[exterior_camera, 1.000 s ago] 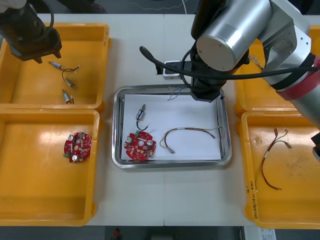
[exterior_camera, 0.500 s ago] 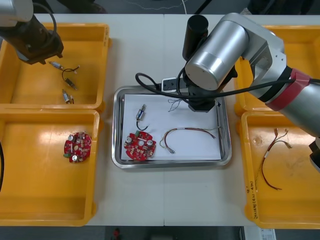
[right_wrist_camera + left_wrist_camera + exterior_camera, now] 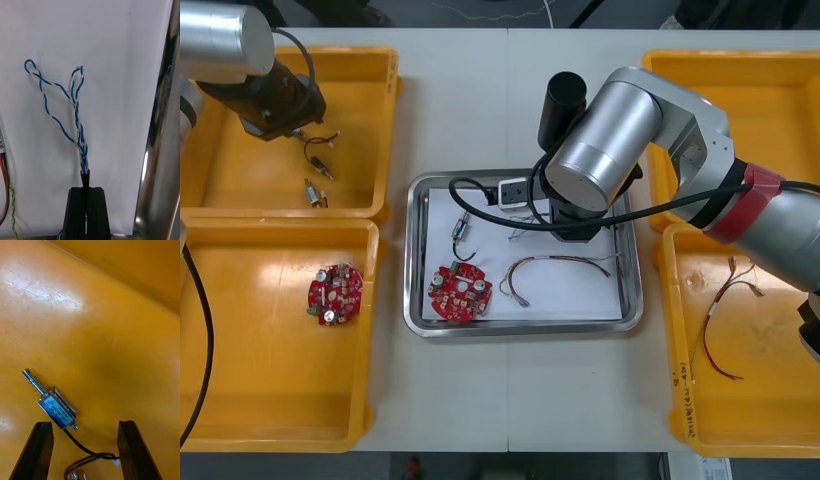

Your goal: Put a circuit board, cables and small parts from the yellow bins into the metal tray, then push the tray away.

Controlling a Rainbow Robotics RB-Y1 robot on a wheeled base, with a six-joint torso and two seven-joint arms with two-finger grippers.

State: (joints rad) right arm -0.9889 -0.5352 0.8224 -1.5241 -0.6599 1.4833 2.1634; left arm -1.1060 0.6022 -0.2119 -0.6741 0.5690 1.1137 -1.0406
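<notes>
Two black fingers of the right gripper [image 3: 86,189] are clamped on a twisted blue and white cable [image 3: 77,112], held over the white inside of the metal tray [image 3: 165,142] | left gripper [image 3: 85,424] is held spread apart above a small metal part [image 3: 56,410] in the far left yellow bin [image 3: 112,326]

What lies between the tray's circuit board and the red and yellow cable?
Nothing; the front view shows bare white tray floor between circuit board and cable.

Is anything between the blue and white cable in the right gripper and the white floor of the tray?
Nothing visible. The right gripper, shut on the twisted blue and white cable, holds it over bare white tray floor; the red and yellow cable lies aside.
</notes>
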